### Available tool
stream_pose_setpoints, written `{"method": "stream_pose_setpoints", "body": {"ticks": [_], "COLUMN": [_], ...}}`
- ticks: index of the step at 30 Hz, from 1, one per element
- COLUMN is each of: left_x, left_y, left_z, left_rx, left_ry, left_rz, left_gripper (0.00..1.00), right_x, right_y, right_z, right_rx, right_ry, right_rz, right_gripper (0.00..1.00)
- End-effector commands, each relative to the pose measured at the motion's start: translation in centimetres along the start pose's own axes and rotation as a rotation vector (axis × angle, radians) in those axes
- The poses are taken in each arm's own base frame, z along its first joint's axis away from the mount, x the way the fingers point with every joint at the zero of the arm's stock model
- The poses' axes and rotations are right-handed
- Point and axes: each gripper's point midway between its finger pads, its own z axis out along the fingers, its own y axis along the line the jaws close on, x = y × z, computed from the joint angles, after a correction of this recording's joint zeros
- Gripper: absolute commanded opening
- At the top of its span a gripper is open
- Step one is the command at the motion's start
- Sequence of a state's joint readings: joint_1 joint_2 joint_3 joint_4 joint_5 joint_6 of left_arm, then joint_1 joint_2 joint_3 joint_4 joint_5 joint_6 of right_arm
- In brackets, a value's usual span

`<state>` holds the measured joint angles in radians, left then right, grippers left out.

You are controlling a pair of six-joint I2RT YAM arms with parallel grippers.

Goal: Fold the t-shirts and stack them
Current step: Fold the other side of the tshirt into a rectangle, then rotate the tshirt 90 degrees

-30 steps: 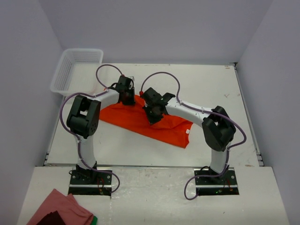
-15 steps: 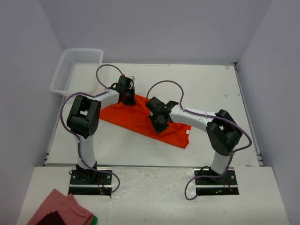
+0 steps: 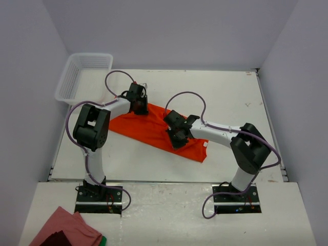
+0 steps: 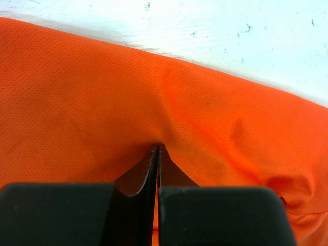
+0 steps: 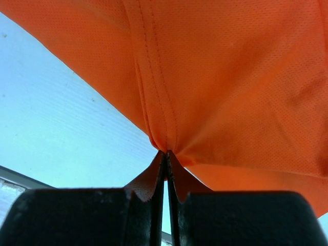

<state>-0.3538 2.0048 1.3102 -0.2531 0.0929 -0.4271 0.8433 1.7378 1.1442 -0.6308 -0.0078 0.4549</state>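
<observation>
An orange-red t-shirt (image 3: pixel 148 130) lies on the white table (image 3: pixel 225 97) in a long slanted band from upper left to lower right. My left gripper (image 3: pixel 139 108) sits at its far left edge, shut on a pinch of the fabric (image 4: pixel 205 128). My right gripper (image 3: pixel 177 139) is over the shirt's near middle, shut on a hemmed edge of the fabric (image 5: pixel 225 66), which hangs lifted off the table in the right wrist view. Each pair of jaws stands almost closed with cloth between the tips.
A white mesh basket (image 3: pixel 84 76) stands at the table's far left corner. A pink cloth (image 3: pixel 66 228) lies on the near ledge at bottom left, in front of the arm bases. Grey walls close in on both sides.
My right gripper has moved right and toward the near edge, dragging its fold of the shirt along. My left gripper has stayed in place.
</observation>
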Motion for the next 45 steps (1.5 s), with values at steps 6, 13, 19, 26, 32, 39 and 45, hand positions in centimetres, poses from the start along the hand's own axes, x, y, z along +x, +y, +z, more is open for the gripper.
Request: {"method": "stream_pose_setpoints", "body": {"ticks": [6, 13, 19, 26, 32, 39, 45], "left_x": [1.1, 1.2, 0.3, -2.0, -1.3, -1.6, -1.1], "left_y": [1.1, 1.0, 0.5, -0.8, -0.9, -0.7, -0.5], "left_z": [-0.1, -0.5, -2.8, -6.1, -5.8, -5.5, -4.4], "left_rx": [-0.029, -0.027, -0.026, -0.008, -0.012, -0.025, -0.033], "left_ry": [0.026, 0.027, -0.025, -0.118, -0.099, -0.099, -0.080], "left_rz": [0.004, -0.001, 0.002, 0.005, 0.009, 0.011, 0.007], "left_gripper": [0.00, 0.00, 0.00, 0.00, 0.00, 0.00, 0.00], "right_x": [-0.5, 0.0, 0.0, -1.2, -2.2, -2.3, -1.7], "right_y": [-0.7, -0.9, -0.7, -1.7, -2.6, -3.0, -3.0], "right_z": [-0.6, 0.8, -1.0, -5.1, -4.6, -1.4, 0.5], "right_rx": [0.034, 0.054, 0.005, 0.045, 0.125, 0.175, 0.187], "right_ry": [-0.074, -0.048, -0.120, -0.222, -0.208, -0.146, -0.106], "right_rz": [0.072, 0.100, 0.122, 0.175, 0.227, 0.268, 0.284], "right_gripper": [0.07, 0.27, 0.62, 0.74, 0.14, 0.00, 0.00]}}
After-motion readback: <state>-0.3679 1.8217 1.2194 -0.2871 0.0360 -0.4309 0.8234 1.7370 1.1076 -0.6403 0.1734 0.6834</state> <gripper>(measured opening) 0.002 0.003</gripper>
